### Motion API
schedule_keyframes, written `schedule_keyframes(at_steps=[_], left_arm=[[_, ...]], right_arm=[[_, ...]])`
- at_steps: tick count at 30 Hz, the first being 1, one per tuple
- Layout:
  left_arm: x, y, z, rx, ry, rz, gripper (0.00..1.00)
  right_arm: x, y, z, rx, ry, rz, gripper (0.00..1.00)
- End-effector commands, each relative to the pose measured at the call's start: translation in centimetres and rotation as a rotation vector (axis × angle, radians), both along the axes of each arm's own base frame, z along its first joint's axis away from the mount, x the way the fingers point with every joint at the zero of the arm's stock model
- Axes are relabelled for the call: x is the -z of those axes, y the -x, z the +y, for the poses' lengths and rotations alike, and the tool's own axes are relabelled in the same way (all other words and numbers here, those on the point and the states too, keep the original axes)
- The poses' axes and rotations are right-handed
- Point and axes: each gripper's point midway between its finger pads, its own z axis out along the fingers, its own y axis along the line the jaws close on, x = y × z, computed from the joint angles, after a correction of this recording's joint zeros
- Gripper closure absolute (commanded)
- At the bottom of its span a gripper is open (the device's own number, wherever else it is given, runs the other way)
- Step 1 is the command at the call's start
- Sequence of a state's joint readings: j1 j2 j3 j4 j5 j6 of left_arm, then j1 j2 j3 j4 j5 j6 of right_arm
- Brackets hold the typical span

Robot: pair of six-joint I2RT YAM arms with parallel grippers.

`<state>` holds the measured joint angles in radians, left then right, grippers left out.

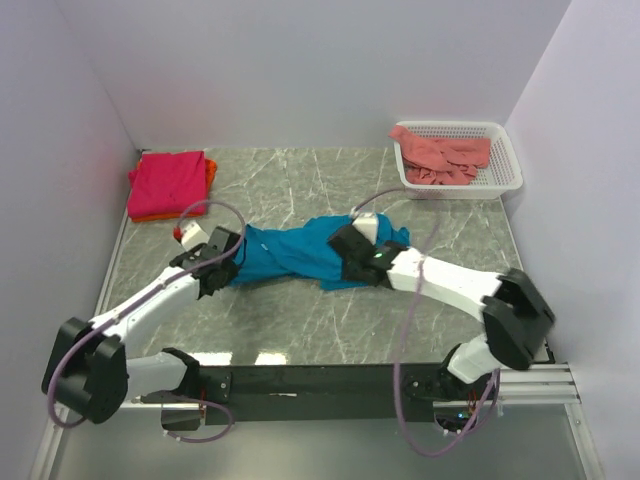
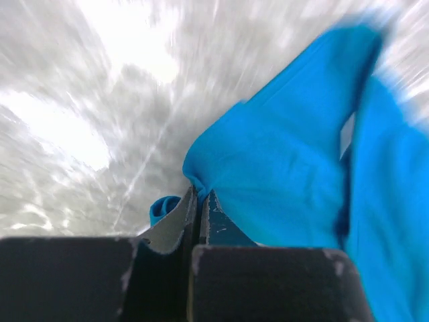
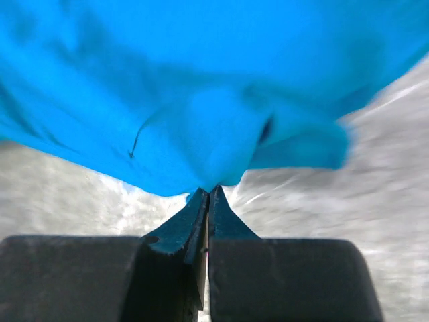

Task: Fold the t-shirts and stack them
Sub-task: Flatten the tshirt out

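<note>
Claws both pinched shut on the teal shirt (image 1: 290,252): left claw (image 2: 199,201) at its 9 o'clock end, right claw (image 3: 208,198) nearer 3 o'clock.

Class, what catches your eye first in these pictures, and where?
The teal-blue t-shirt lies bunched centrally, pinched at either end by the left gripper and right gripper. A folded magenta-pink t-shirt sits at the far-left corner; a salmon-pink t-shirt lies crumpled in the basket, far right.

Shirt (image 1: 290,255) mid-table (image 1: 300,190), basket (image 1: 470,189) rear R, approx.
</note>
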<state>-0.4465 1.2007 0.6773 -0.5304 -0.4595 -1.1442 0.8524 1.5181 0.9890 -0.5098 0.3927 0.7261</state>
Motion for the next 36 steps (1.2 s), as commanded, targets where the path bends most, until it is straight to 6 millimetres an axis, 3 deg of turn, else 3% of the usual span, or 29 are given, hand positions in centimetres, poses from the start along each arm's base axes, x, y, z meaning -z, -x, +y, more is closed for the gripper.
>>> schedule_keyframes(at_steps=[1,3,4,8,9,11,12,14,15,17,18,19,22,23,24,30,33,36], left_arm=[[-6.6,-1.8,3.5,-0.164,-0.115,-0.171,0.99],[-9.4,-2.4,3.9,-0.194,-0.118,-0.232,0.99],[-10.5,-2.7,4.6,-0.221,-0.139,-0.262,0.99],[-15.5,-4.1,5.0,-0.263,-0.156,-0.356,0.99],[-18.3,-4.9,4.8,-0.272,-0.133,-0.415,0.99],[-21.2,-5.3,5.3,-0.294,-0.142,-0.480,0.99],[-23.8,-5.4,5.5,-0.311,-0.123,-0.535,0.99],[-27.1,-4.8,6.4,-0.329,-0.132,-0.606,0.99],[-29.6,-4.6,6.6,-0.338,-0.110,-0.664,0.99],[-32.8,-3.2,7.5,-0.333,-0.103,-0.741,0.99],[-34.5,-2.6,7.7,-0.329,-0.085,-0.785,0.99],[-37.0,-1.5,8.2,-0.332,-0.040,-0.867,0.99],[-40.4,0.9,8.6,-0.280,0.003,-0.971,0.99],[-42.5,2.6,9.2,-0.270,0.036,-1.041,0.99],[-43.5,3.4,9.0,-0.235,0.063,-1.076,0.99],[-50.1,9.2,7.6,-0.003,0.183,-1.302,0.99],[-52.4,11.1,7.3,0.065,0.206,-1.368,0.99],[-53.7,11.5,7.0,0.099,0.198,-1.375,0.99]], right_arm=[[-6.4,-3.0,-4.9,0.130,-0.007,-0.185,1.00],[-8.8,-4.2,-6.2,0.148,-0.045,-0.247,1.00],[-11.1,-5.1,-7.8,0.190,-0.087,-0.296,1.00],[-18.1,-6.9,-9.8,0.173,-0.181,-0.465,1.00],[-20.8,-7.2,-10.1,0.175,-0.206,-0.520,1.00],[-23.9,-7.4,-11.4,0.178,-0.190,-0.587,1.00],[-27.0,-7.4,-11.9,0.189,-0.204,-0.649,1.00],[-29.9,-6.9,-13.2,0.202,-0.173,-0.711,1.00],[-32.7,-6.3,-13.8,0.212,-0.191,-0.768,1.00],[-35.2,-5.4,-14.6,0.204,-0.180,-0.818,1.00],[-37.7,-4.4,-15.1,0.201,-0.204,-0.873,1.00],[-39.0,-3.7,-15.2,0.186,-0.215,-0.899,1.00],[-43.7,-0.9,-16.1,0.144,-0.266,-1.004,1.00],[-44.6,0.0,-16.2,0.125,-0.271,-1.021,1.00],[-46.8,1.6,-16.3,0.089,-0.312,-1.071,1.00],[-52.4,8.3,-16.9,-0.049,-0.423,-1.203,1.00],[-54.4,10.4,-18.0,-0.047,-0.438,-1.261,1.00],[-55.4,10.6,-18.2,-0.046,-0.428,-1.276,1.00]])
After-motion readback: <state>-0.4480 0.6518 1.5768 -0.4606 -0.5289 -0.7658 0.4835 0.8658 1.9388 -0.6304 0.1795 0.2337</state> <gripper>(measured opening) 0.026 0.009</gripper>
